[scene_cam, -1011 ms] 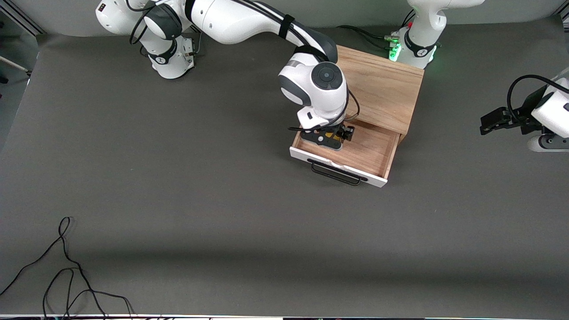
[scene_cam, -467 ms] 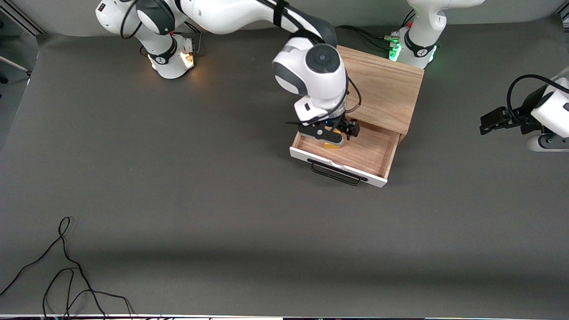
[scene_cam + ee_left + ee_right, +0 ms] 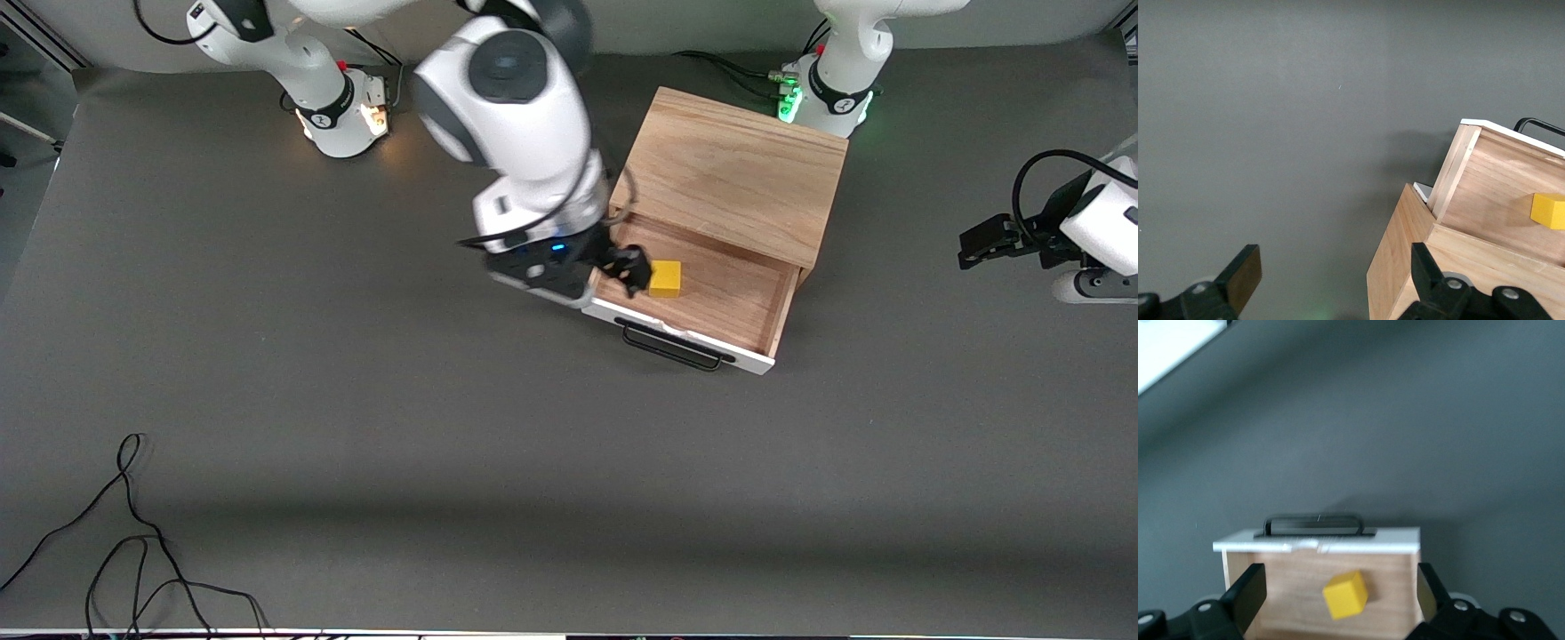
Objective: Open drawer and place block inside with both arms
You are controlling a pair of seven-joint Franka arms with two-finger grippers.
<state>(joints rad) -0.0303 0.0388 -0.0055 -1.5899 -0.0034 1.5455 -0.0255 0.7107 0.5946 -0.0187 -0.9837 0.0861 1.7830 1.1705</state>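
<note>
The drawer (image 3: 731, 302) stands pulled out of the light oak cabinet (image 3: 738, 169), its white front and black handle (image 3: 671, 348) facing the front camera. The yellow block (image 3: 665, 278) lies on the drawer floor, toward the right arm's end. My right gripper (image 3: 582, 271) hangs open and empty above that end of the drawer. In the right wrist view the block (image 3: 1345, 593) lies free below the spread fingers of the right gripper (image 3: 1341, 581). My left gripper (image 3: 973, 247) waits open over the table at the left arm's end. The left wrist view shows the left gripper (image 3: 1336, 280), the cabinet (image 3: 1398, 267) and the block (image 3: 1548, 210).
A loose black cable (image 3: 133, 533) lies on the grey mat near the front camera at the right arm's end. The arm bases (image 3: 342, 111) (image 3: 827, 89) stand along the table edge farthest from the front camera, the left arm's just next to the cabinet.
My right gripper opened and let go of the block in the drawer. It then rose and drew back toward the right arm's end. The left arm has not moved.
</note>
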